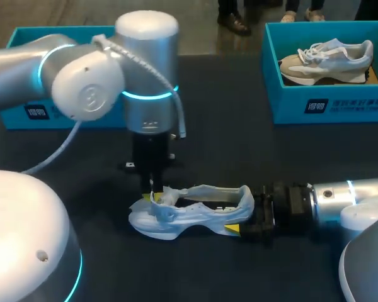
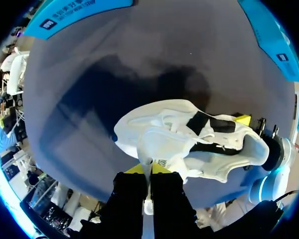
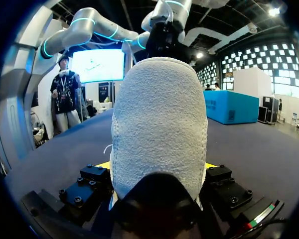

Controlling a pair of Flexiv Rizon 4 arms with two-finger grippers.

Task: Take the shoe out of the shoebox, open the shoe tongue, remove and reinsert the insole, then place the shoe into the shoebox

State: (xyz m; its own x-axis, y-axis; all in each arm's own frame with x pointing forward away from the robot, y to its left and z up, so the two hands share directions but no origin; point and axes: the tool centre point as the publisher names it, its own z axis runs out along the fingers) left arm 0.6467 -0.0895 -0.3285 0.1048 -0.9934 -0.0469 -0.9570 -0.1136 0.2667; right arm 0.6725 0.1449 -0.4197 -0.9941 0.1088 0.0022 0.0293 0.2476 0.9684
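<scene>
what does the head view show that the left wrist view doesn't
Only the head view: a second shoe lying in the right shoebox.
Only the left wrist view: the left gripper up close, its yellow tips pinched together on the tongue.
Both: the white shoe on the dark table, with the right gripper clamped on its heel.

Left arm [image 1: 146,75] points straight down, jaws pinched; right arm [image 1: 337,194] lies level, jaws clamped.
</scene>
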